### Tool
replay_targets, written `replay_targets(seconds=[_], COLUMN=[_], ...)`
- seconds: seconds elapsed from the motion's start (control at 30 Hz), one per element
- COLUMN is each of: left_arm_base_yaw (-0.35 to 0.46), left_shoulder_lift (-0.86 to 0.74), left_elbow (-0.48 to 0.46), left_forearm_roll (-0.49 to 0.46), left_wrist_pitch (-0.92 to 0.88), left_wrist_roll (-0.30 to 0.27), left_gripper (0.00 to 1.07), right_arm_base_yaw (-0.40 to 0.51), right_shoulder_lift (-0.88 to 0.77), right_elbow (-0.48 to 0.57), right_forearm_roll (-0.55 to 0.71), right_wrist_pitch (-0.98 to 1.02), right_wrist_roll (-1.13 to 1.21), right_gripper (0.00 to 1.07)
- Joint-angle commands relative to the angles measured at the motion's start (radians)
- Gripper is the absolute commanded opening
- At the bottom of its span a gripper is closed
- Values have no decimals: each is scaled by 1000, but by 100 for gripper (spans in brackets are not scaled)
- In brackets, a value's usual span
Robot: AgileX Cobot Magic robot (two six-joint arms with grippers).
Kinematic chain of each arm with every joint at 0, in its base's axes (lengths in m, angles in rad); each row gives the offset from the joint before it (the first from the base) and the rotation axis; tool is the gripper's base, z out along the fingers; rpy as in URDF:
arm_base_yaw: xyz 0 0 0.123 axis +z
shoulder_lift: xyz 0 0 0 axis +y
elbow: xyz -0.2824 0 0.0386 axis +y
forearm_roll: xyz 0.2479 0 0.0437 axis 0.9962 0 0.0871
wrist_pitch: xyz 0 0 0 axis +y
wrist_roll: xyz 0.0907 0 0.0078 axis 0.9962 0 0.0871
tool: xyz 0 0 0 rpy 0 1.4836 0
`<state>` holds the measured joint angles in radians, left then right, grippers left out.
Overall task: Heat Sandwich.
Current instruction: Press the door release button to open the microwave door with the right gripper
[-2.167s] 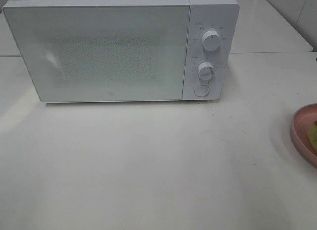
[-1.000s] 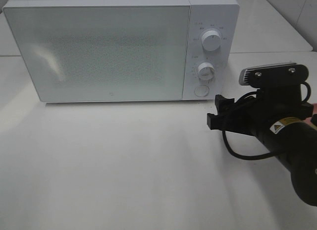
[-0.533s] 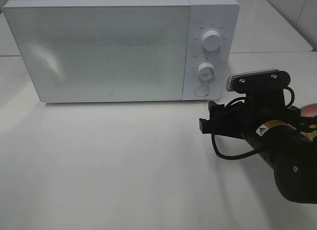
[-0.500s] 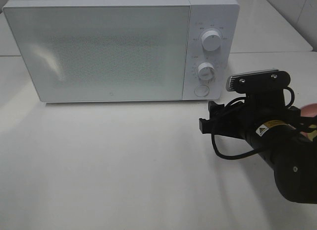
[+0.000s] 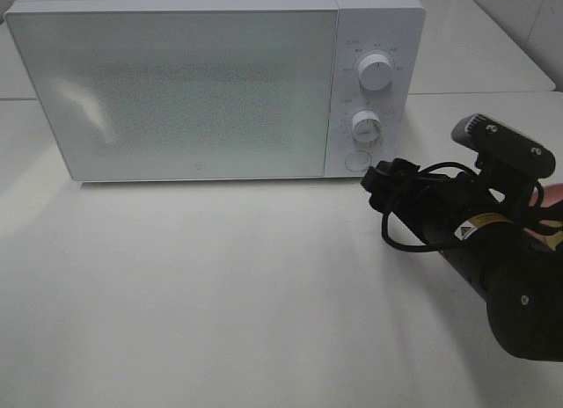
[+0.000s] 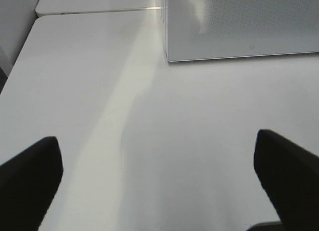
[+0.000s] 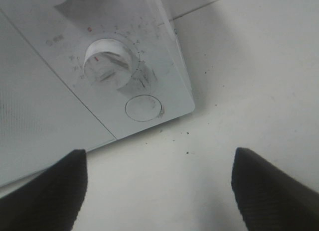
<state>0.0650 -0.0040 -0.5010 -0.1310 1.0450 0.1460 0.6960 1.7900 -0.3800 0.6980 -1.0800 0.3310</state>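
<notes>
Exterior high view: a white microwave (image 5: 176, 91) with its door closed fills the upper left and centre of the frame, standing on a white table (image 5: 220, 294). Its two knobs (image 5: 376, 73) and round button (image 5: 356, 161) sit on its right-hand panel. The right arm reaches in from the lower right, and the right gripper (image 5: 380, 178) points at the microwave's lower right corner, just beside the round button. In the right wrist view its fingers (image 7: 55, 191) stand wide apart with nothing between them, facing the button (image 7: 143, 107) and the lower knob (image 7: 109, 61).

The sandwich (image 5: 554, 242) lies at the far right edge of the frame, behind the arm and well back from the gripper's tips. Only a yellowish sliver shows, beside a strip of the pink plate (image 5: 553, 193).

In the left wrist view, the left gripper (image 6: 159, 186) is spread wide and empty over bare table, with the microwave's lower left corner ahead of it.
</notes>
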Motion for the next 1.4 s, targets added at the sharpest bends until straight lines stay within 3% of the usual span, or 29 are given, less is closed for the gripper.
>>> replay_targets(seconds=[0.03,0.27,0.53,0.7,0.73,0.8,0.9,1.4], left_arm_base_yaw=[-6,-6,-6,-6,-6,-6,-6,-6], left_shoulder_lift=[-23,-23,-23,-23,-23,-23,-23,-23], left_elbow=[3,3,3,3,3,3,3,3], left_forearm_roll=[-8,-8,-8,-8,-8,-8,-8,-8], left_wrist_pitch=[-13,-13,-13,-13,-13,-13,-13,-13], left_wrist_roll=[0,0,0,0,0,0,0,0], left_gripper=[101,101,101,101,101,101,101,101], right_arm_base_yaw=[5,5,5,5,5,3,2,2], right_shoulder_lift=[-2,-2,-2,-2,-2,-2,-2,67], right_elbow=[-12,-12,-12,-12,-12,-12,-12,-58], right_forearm_roll=[-7,-7,-6,-6,-6,-6,-6,-10], right_wrist_pitch=[-11,-11,-10,-9,-9,-9,-9,12], right_wrist_roll=[270,742,985,1010,1010,1011,1015,1047], right_gripper=[76,76,66,45,31,25,0,0])
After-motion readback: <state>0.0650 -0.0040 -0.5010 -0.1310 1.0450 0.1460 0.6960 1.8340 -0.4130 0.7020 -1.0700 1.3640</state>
